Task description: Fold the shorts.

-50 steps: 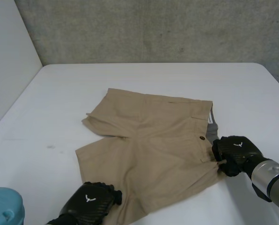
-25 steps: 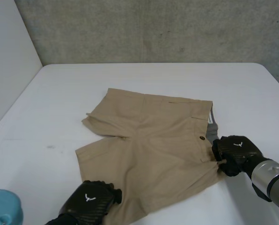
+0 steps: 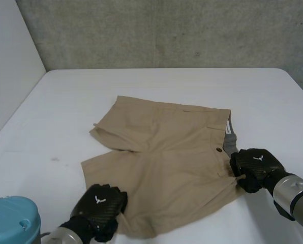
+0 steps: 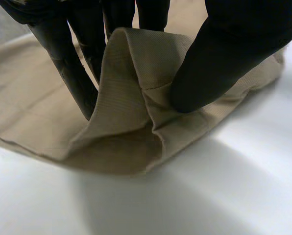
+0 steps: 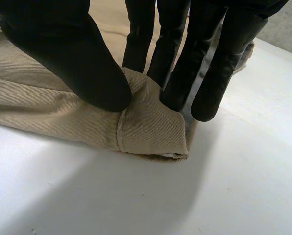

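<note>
Tan shorts lie flat in the middle of the white table, waistband toward my right arm, legs toward my left. My left hand is at the near leg's hem corner. In its own wrist view, thumb and fingers pinch a raised fold of the tan cloth. My right hand is at the near end of the waistband. There its thumb and fingers pinch the waistband corner, lifted slightly off the table.
A teal round cover on my left arm shows at the table's near left corner. A white wall panel borders the table's left side; a grey concrete wall runs behind. Bare tabletop surrounds the shorts.
My left hand has closed on the near leg's hem corner and moved it slightly away from me. The teal cover on my left arm shows more. My right hand has kept its hold.
</note>
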`<act>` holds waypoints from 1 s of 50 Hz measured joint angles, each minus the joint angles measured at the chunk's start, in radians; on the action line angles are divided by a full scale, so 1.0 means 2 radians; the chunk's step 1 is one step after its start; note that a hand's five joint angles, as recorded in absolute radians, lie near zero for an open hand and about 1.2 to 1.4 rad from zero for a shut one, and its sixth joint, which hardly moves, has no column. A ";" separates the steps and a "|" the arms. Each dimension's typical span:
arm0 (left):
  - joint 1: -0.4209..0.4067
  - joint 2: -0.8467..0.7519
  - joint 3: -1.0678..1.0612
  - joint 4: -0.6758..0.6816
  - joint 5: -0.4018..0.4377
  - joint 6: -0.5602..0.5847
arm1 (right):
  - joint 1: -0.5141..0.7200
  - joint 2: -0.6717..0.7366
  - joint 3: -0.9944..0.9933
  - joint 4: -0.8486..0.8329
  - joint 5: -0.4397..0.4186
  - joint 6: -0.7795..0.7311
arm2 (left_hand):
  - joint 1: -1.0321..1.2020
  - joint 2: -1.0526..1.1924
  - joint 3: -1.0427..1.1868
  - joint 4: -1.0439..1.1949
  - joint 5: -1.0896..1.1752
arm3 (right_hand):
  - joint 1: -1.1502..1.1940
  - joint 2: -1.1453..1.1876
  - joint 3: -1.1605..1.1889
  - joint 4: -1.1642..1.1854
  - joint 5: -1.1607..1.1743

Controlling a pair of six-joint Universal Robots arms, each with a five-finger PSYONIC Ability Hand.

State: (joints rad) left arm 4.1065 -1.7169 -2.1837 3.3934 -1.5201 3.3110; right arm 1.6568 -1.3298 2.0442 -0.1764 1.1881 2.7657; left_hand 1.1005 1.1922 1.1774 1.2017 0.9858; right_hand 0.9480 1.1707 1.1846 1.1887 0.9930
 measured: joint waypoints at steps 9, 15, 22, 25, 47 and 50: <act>0.018 0.010 0.030 0.008 -0.002 0.001 | 0.001 -0.016 -0.009 0.001 0.000 0.000 | 0.000 0.001 0.002 0.001 0.000 | 0.000 0.000 0.000 0.000 0.000; 0.049 0.020 0.083 0.006 0.000 0.001 | 0.007 -0.042 -0.041 0.002 0.002 -0.001 | 0.000 0.001 0.002 0.001 0.000 | 0.000 0.000 0.000 0.000 0.000; 0.080 -0.003 0.177 0.008 0.004 0.001 | 0.033 -0.041 -0.109 0.000 0.007 0.002 | 0.000 0.001 0.003 0.001 0.000 | 0.000 0.000 0.000 0.002 0.000; 0.085 -0.029 0.222 0.008 0.005 0.002 | 0.044 -0.026 -0.142 -0.003 0.014 0.003 | 0.000 0.001 0.003 0.001 0.000 | 0.000 0.000 0.000 0.002 0.000; 0.107 -0.422 0.698 0.033 0.033 0.086 | 0.102 0.276 -0.473 -0.099 0.119 -0.011 | 0.000 0.002 0.004 0.001 0.000 | 0.000 0.000 0.000 0.002 0.001; 0.112 -0.461 0.745 0.036 0.038 0.087 | 0.108 0.310 -0.508 -0.108 0.123 -0.026 | 0.000 0.002 0.004 0.001 0.000 | 0.000 0.000 0.000 0.002 0.001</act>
State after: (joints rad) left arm 4.3295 -2.6396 -0.6939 3.4659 -1.4439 3.4857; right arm 1.8737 -0.7103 1.0279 -0.3924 1.4349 2.7147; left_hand 1.1006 1.1970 1.1862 1.2043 0.9858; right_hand 0.9480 1.1707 1.1846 1.1931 0.9958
